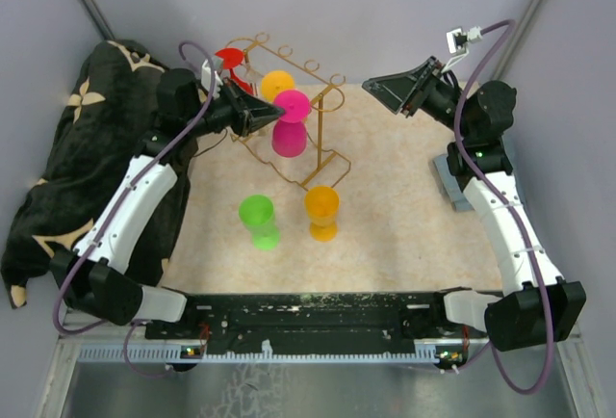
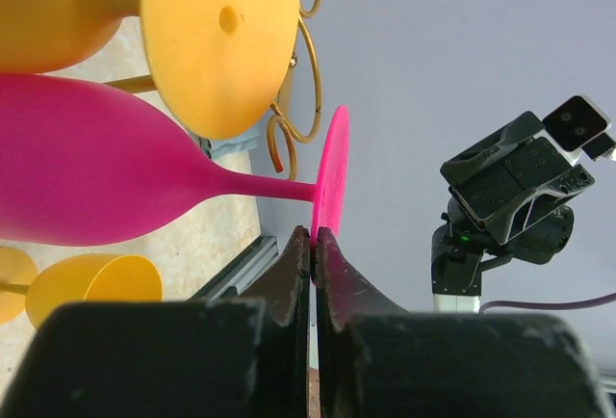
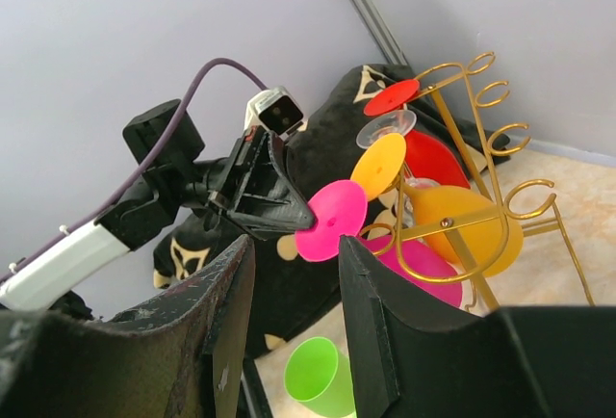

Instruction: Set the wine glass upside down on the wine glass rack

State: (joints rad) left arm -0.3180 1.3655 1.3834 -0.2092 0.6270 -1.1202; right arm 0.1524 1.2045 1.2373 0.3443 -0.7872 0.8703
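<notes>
1. The left gripper (image 2: 315, 237) pinched the foot rim of the magenta plastic wine glass (image 2: 96, 168), its jaws almost closed on that thin edge.
2. The glass hung bowl-down at the gold thin-wire wine glass rack (image 1: 320, 146) — whether it was seated was unclear, so an early release could drop it.
3. A sideways nudge might knock the neighbouring orange plastic glass (image 2: 217, 33).
4. The right gripper (image 3: 295, 254) stood partly open and empty — well apart.
</notes>
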